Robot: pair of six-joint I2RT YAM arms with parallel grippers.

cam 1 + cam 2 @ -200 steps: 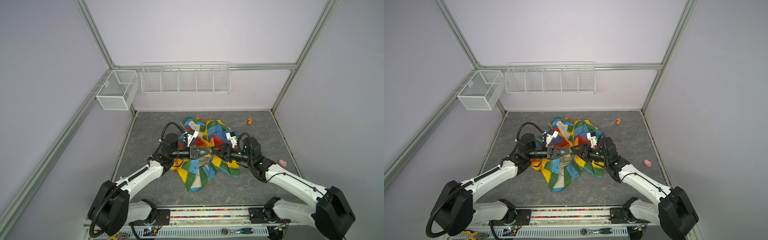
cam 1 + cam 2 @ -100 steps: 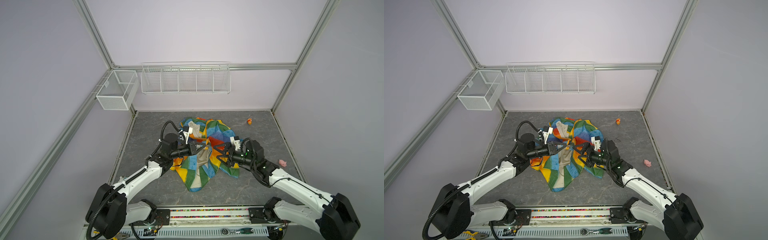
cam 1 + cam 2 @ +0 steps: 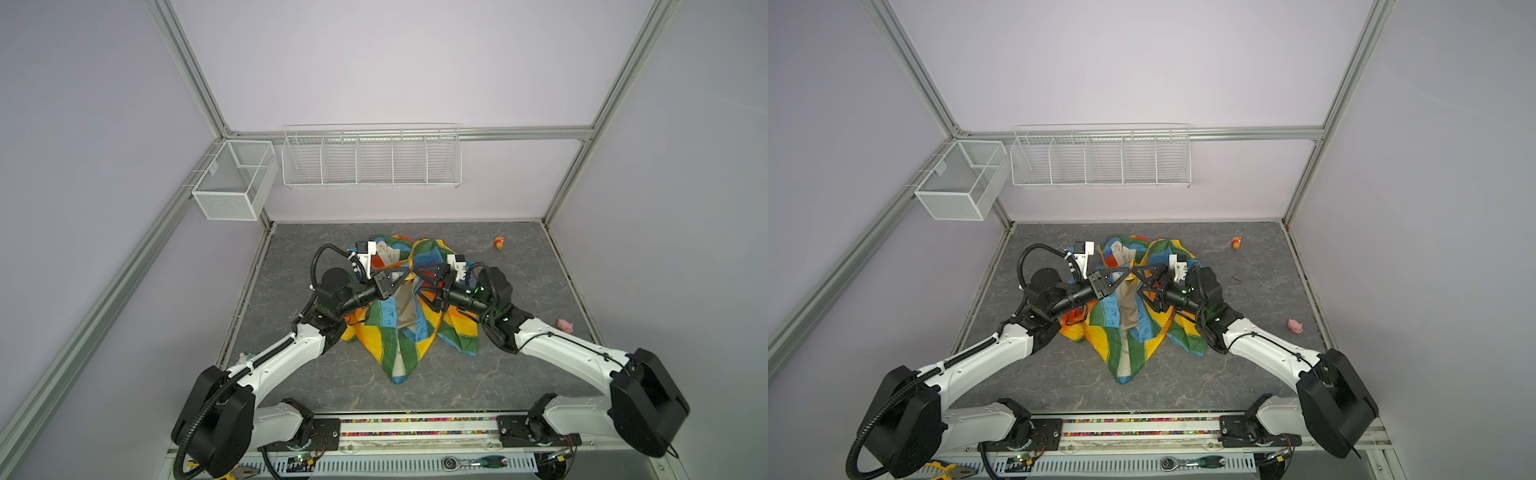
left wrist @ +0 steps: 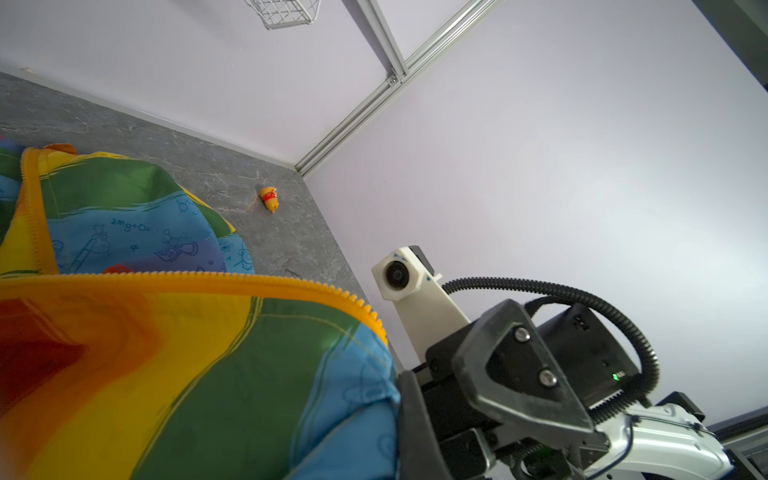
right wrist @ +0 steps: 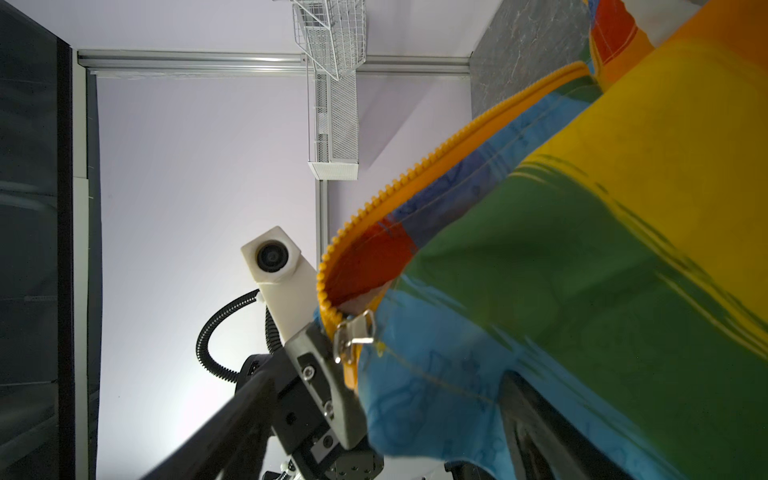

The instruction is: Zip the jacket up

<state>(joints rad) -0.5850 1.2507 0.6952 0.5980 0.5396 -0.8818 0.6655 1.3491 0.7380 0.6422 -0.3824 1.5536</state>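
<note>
The rainbow-striped jacket (image 3: 399,332) (image 3: 1125,332) lies bunched on the grey floor, its middle lifted between the arms. My left gripper (image 3: 404,276) (image 3: 1128,276) is shut on the jacket's edge at the end of the orange-yellow zipper strip (image 5: 436,162) (image 4: 208,278). The metal zipper slider (image 5: 353,336) hangs right beside the left gripper's fingers (image 5: 324,386). My right gripper (image 3: 417,286) (image 3: 1138,286) faces it tip to tip. Its jaws stand wide open, with blue fabric (image 5: 436,395) lying between them. In the left wrist view the jacket (image 4: 166,374) hides that gripper's own jaws.
A small orange toy (image 3: 499,242) (image 4: 269,198) lies at the back right of the floor, a pink toy (image 3: 565,325) near the right wall. Two white wire baskets (image 3: 232,183) (image 3: 370,158) hang on the back and left walls. Hand tools (image 3: 478,461) lie along the front rail.
The right gripper drew back from the left one and opened, then came forward again to meet it with jaws wide. The left gripper kept its hold and lifted the fabric slightly.
</note>
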